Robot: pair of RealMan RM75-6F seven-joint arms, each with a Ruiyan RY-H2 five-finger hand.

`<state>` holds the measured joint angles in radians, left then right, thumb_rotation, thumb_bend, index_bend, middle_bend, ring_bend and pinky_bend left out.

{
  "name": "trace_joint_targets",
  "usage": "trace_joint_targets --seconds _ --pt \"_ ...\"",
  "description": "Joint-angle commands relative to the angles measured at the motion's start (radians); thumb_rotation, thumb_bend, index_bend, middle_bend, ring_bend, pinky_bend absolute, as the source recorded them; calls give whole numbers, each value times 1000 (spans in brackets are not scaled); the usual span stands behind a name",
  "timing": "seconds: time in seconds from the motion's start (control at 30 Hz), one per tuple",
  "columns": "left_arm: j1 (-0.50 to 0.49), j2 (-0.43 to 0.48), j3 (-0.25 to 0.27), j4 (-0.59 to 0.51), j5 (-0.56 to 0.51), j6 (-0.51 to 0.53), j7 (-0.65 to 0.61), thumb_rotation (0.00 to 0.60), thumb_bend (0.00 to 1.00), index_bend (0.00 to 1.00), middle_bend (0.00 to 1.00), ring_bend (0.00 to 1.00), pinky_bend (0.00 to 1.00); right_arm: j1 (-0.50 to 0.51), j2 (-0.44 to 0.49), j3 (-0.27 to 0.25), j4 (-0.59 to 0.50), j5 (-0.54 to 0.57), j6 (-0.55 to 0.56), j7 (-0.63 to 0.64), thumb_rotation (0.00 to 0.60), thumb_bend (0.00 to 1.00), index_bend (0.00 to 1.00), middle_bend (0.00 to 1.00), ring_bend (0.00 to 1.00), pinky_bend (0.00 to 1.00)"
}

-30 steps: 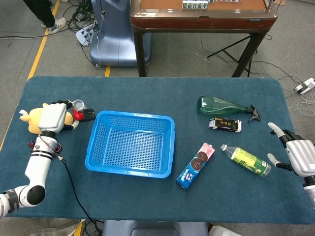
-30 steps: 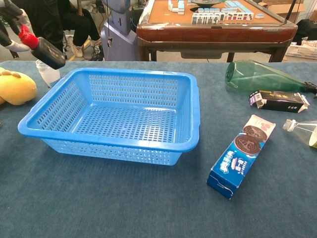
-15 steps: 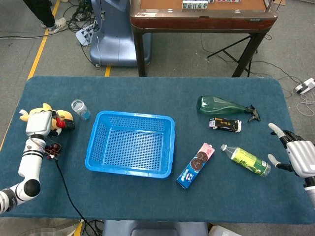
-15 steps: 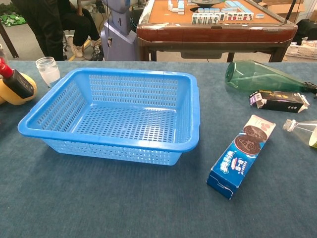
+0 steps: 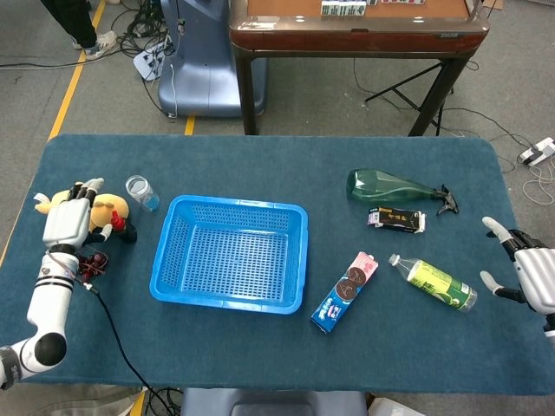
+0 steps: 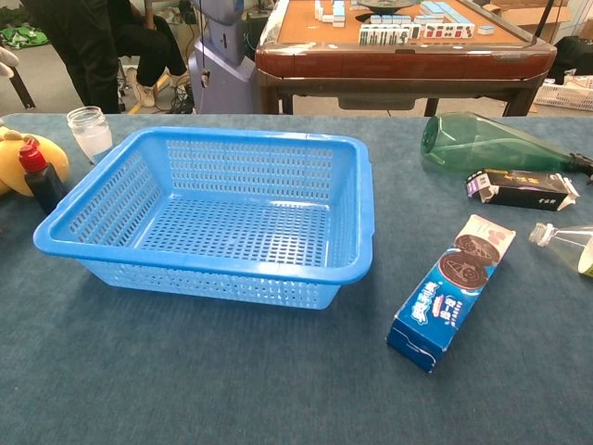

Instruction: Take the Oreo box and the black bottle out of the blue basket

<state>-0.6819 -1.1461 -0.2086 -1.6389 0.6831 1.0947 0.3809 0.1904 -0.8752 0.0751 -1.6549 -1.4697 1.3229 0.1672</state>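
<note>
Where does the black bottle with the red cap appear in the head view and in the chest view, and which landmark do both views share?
Head view: the black bottle is at the far left, beside the left hand and the yellow plush toy.
Chest view: it stands upright at the left edge, outside the basket.
Shared landmark: the blue basket, just right of the bottle in both views.

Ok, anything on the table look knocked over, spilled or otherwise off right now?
No spill or damage shows. The black bottle stands upright beside the blue basket, and the Oreo box lies flat outside it. The green glass bottle and the green-label plastic bottle lie on their sides.
</note>
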Motion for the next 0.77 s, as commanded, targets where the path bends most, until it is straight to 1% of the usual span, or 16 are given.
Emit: trace_joint_targets --seconds 0.03,0.1,0.2,0.27,0.43,0.57,0.77 --pt "65 41 18 -81 84 78 -42 600 358 148 83 78 278 -7 1 -3 2 7 4 -29 600 275 120 270 218 356" --pt "98 53 29 -110 123 115 -66 600 358 161 83 80 278 -12 -5 -4 4 12 11 -53 600 275 128 270 218 356" --pt "165 66 58 -152 211 191 -114 600 358 180 83 86 278 -23 -18 -9 10 10 25 -61 600 275 137 270 218 356" --pt "206 69 84 -169 275 240 -128 600 358 187 83 87 278 -30 -29 -10 17 9 36 -56 600 276 138 271 218 356" --pt "287 60 134 -183 393 331 -158 600 358 203 83 88 278 -42 -60 -19 31 -9 54 -50 600 275 157 271 218 355" --pt "343 47 169 -187 468 389 -162 600 358 218 83 88 278 -47 -68 -22 21 -31 74 -64 600 276 163 272 218 356" --pt "409 19 218 -201 553 443 -117 600 358 223 83 88 271 -49 -79 -25 1 -46 84 -88 600 276 163 272 218 356"
